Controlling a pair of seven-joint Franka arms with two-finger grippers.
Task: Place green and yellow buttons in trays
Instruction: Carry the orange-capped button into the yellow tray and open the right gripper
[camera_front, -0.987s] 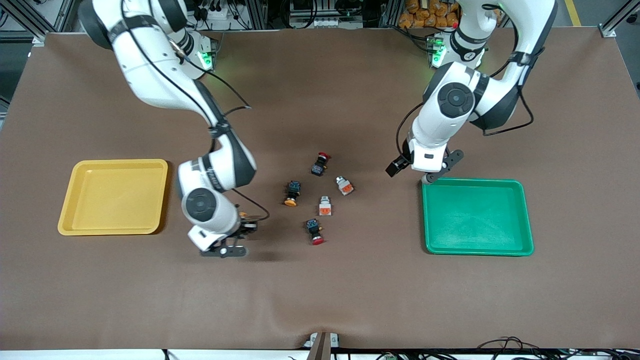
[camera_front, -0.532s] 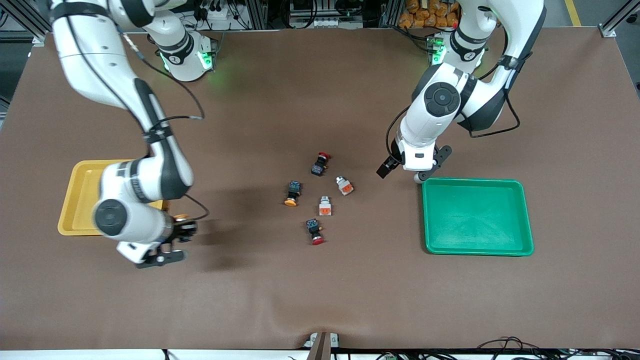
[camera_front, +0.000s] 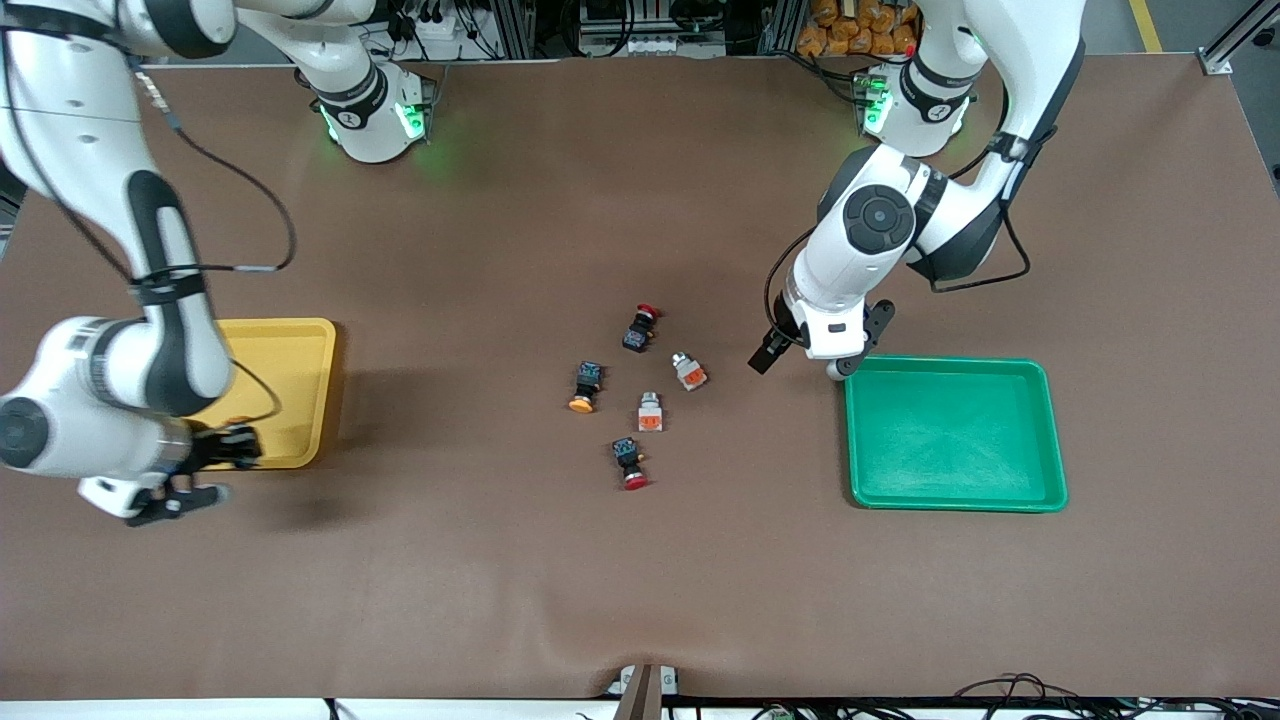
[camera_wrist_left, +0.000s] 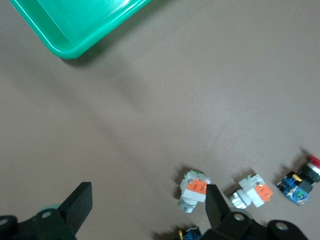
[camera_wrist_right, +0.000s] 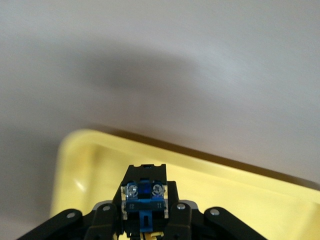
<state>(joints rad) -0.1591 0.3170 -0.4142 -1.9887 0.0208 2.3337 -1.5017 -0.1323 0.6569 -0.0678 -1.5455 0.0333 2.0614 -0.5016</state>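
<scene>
My right gripper (camera_front: 205, 470) is shut on a black-bodied button with a blue terminal block (camera_wrist_right: 145, 199) and holds it over the yellow tray's (camera_front: 300, 345) rim nearest the front camera; the tray also shows in the right wrist view (camera_wrist_right: 235, 192). On the table lie one yellow-capped black button (camera_front: 583, 388) and two white-and-silver buttons with orange blocks (camera_front: 688, 371) (camera_front: 650, 411). My left gripper (camera_front: 805, 362) is open and empty beside the green tray's (camera_front: 1040, 440) corner. In the left wrist view its fingers (camera_wrist_left: 80, 204) stand wide apart, one next to a white button (camera_wrist_left: 194, 189).
Two black switches with red caps (camera_front: 640, 327) (camera_front: 630, 463) lie among the buttons. The second white button (camera_wrist_left: 252, 191), a red-capped switch (camera_wrist_left: 300, 177) and the green tray's corner (camera_wrist_left: 75, 30) show in the left wrist view. Both trays hold nothing.
My right arm has swung from beside the buttons to the yellow tray with the black button in its grip. My left gripper has shifted a little toward the buttons.
</scene>
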